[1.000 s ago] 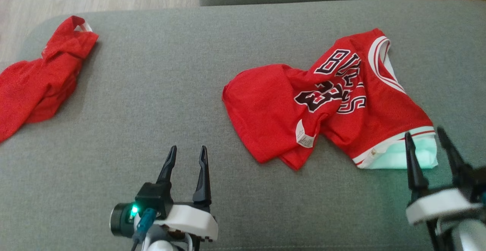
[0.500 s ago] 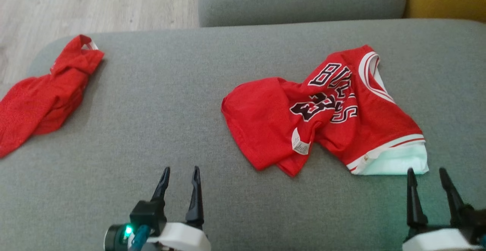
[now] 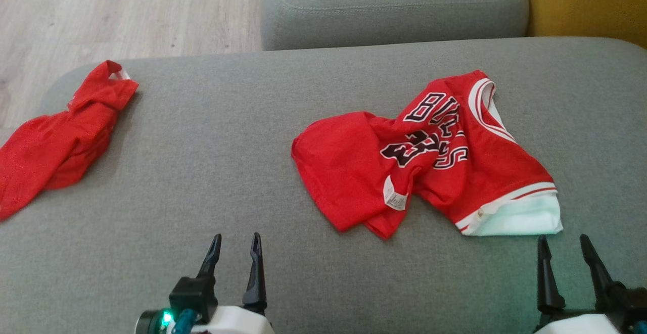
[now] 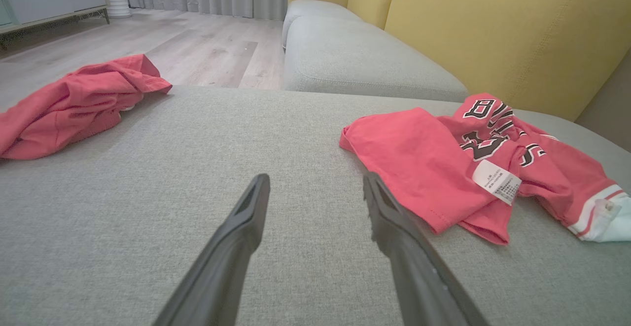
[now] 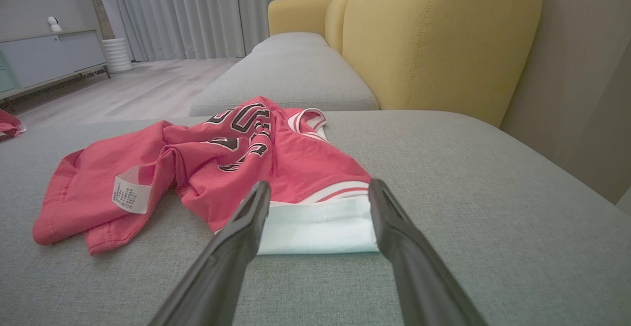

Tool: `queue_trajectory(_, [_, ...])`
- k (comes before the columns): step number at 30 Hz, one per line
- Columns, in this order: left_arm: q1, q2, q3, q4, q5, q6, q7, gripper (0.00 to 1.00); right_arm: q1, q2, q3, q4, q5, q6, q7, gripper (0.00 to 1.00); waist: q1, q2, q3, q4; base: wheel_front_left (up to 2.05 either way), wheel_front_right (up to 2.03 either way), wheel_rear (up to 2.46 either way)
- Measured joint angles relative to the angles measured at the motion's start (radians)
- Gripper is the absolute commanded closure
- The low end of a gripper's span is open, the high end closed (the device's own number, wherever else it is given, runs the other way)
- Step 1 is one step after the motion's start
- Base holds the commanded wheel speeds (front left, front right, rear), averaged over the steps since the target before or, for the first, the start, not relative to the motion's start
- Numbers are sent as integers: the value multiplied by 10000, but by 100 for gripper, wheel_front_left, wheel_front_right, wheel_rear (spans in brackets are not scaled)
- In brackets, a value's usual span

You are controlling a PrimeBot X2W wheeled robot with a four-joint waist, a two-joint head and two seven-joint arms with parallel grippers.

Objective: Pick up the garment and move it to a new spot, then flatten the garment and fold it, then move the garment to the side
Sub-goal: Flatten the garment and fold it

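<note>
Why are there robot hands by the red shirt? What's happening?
A robot is about to tidy a crumpled red jersey lying on a grey sofa cushion. Its left gripper and right gripper are both open and hold nothing; they hover just short of the jersey, the right one close to its white hem. Another red garment lies bunched at the cushion's left end. Nothing is picked up or folded yet.

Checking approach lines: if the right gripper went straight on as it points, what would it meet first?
Probably the jersey, at its white hem, just ahead of the open right gripper. Its height above the cushion is unclear, so it might pass over.
</note>
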Motion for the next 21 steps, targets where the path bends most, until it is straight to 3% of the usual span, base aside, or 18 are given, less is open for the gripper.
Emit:
queue_trajectory(6, [-14,2,-190,13,0,-113,-2,0,-22,4,182,-2,0,0,0,0,0,0,141,-166,0,0,0])
queue_trajectory(9, [-195,13,-696,309,0,-462,0,0,-93,2,282,-61,0,0,0,0,0,0,339,-295,0,0,0])
queue_trajectory(18, [-2968,13,-3421,2351,-477,-1649,410,0,-859,-128,723,-251,19,0,0,0,0,0,951,-1047,0,0,0])
queue_trajectory(21, [-3715,-2,-4339,2953,-731,-1770,861,0,-893,-142,895,-261,23,0,0,0,0,0,1151,-1330,0,0,0])
